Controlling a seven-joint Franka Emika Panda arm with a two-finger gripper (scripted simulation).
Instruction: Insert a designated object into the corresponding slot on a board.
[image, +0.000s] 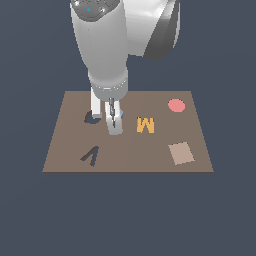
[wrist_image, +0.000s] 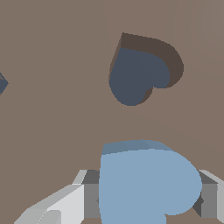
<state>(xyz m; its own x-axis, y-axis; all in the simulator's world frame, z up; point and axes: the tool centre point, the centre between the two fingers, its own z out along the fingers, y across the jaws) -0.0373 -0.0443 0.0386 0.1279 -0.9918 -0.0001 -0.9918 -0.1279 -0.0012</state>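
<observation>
1. Currently the gripper (image: 114, 119) is clamping the light-blue piece (wrist_image: 144, 183) between its fingers (wrist_image: 65, 205), which are pressing on opposite sides of it in the wrist view

2. Over the brown board (image: 65, 150), the piece is sitting in the grasp toward the exterior view's left and the far edge, just beside the heart-like slot (wrist_image: 138, 74) and not yet above it

3. To do this step well, I judge the arm should be carrying the piece sideways until its outline is lying squarely over the cutout, matching lobes to lobes and point to point, before lowering; any leftover twist is likely to be catching the piece on the slot's rim

4. Lowering gently and letting go only once the piece is resting flush seems the safest course

5. In the exterior view the arm is hiding most of the slot (image: 91, 118) and nearly all of the piece (image: 120, 113), yet it is showing the whole layout: the V-shaped cutout (image: 90, 156) nearer, the orange M (image: 145, 125), the red disc (image: 176, 105) and a tan square (image: 180, 153) off to that view's right

6. By contrast the wrist view is revealing the full heart shape of the slot but only part of the piece, plus the bare strip of board separating them, though whether the piece is touching the board I cannot tell
</observation>
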